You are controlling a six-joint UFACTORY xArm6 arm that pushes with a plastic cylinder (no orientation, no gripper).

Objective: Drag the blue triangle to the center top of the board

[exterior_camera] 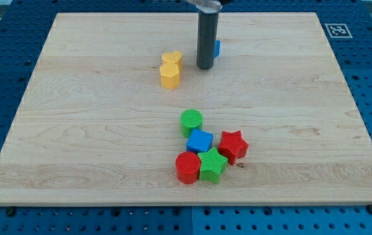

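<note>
The blue triangle (pixel 217 47) is near the view's top centre of the wooden board (pixel 75 130), mostly hidden behind my dark rod; only a small blue edge shows at the rod's right side. My tip (pixel 204 66) rests on the board just in front of and slightly left of the triangle; whether it touches the block cannot be told. The rod rises straight up out of the view's top.
A yellow heart-like block (pixel 171 59) and a yellow hexagon (pixel 170 76) sit left of the tip. Lower centre holds a cluster: green cylinder (pixel 191 122), blue cube (pixel 200 141), red star (pixel 233 145), green star (pixel 212 165), red cylinder (pixel 188 168).
</note>
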